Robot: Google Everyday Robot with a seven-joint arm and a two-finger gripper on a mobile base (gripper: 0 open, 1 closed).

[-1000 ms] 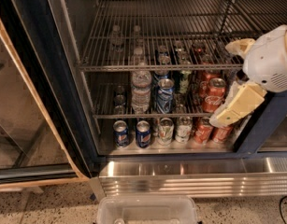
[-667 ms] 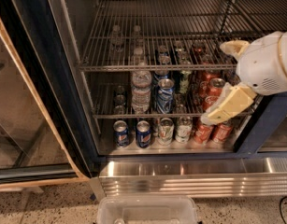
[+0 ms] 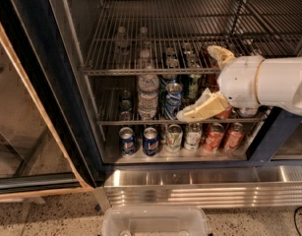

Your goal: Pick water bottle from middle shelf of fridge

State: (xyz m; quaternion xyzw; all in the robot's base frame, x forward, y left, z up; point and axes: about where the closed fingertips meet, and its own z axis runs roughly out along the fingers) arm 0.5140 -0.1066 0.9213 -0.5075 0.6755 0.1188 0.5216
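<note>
Water bottle point(image 3: 148, 96) stands upright on middle shelf point(image 3: 111, 122) of fridge point(image 3: 67, 112), long axis vertical, cap up. Clear ribbed plastic, pale cap. Blue can point(image 3: 173, 100) just right of bottle. Gripper point(image 3: 197, 82) further right of bottle, not touching it, fingers spread apart, empty.

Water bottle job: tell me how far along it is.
Done: the fridge stands open. In hand: the gripper, open, hangs to the right of the water bottle, not touching it. Left: close on the bottle and lift it off the middle shelf.
</note>
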